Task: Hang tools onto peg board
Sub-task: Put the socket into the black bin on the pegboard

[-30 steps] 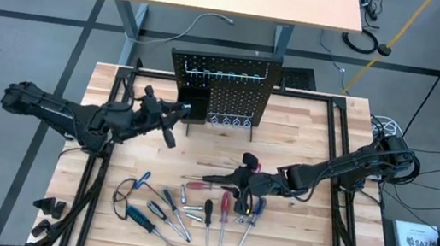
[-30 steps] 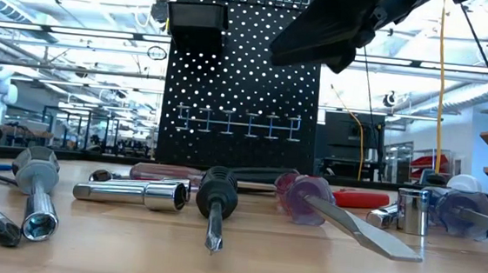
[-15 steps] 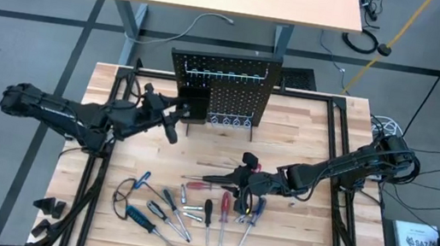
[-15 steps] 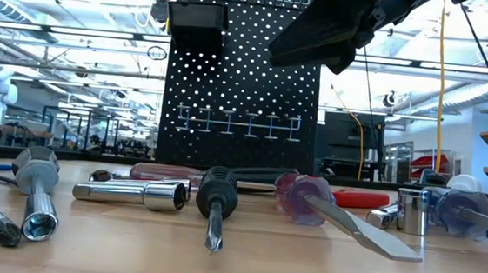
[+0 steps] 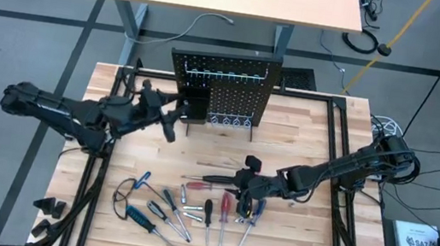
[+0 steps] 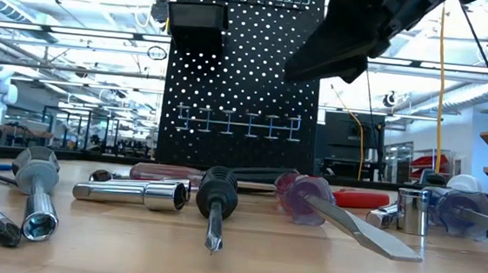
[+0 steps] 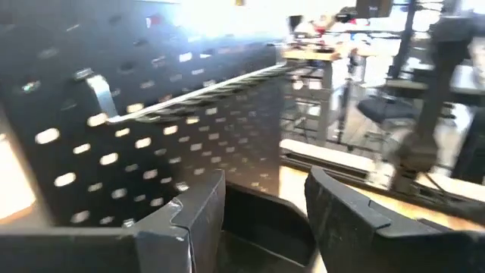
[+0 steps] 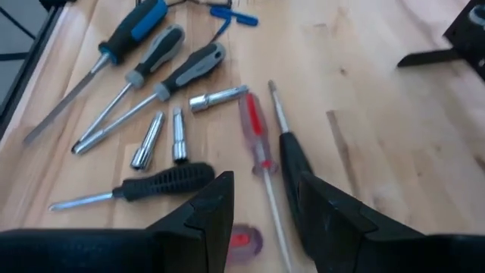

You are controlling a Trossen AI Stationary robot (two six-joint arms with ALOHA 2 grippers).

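1. Overhead shot gives the whole layout: the peg board (image 5: pixel 223 89) stands at the far middle of the table (image 5: pixel 324 120), and the tools (image 5: pixel 190 209) are scattered flat across the near middle. The left gripper (image 5: pixel 171 116) sits right at the board's left side by the small black bin (image 5: pixel 193 102); the right gripper (image 5: pixel 240 178) hangs over the far edge of the tool pile.
2. The left wrist cam fills in the rest: fingers (image 7: pixel 193 216) spread apart with nothing between them, the bin's open top just past them, and a metal hook (image 7: pixel 98 95) sticking out of the perforated panel.
3. The right wrist cam shows that gripper spread and empty too, above a red-handled screwdriver (image 8: pixel 254 133) and a black-handled one (image 8: pixel 299 163) lying side by side, with silvery sockets (image 8: pixel 163 136) nearby.
4. The table-level cam shows the board's row of hooks (image 6: pixel 236 123) bare, tools lined up in front.
5. Room: bare wood on the table's right side, and between pile and board.
6. Only a white box (image 5: pixel 417 241) on the floor to the right carries print, too small to read.
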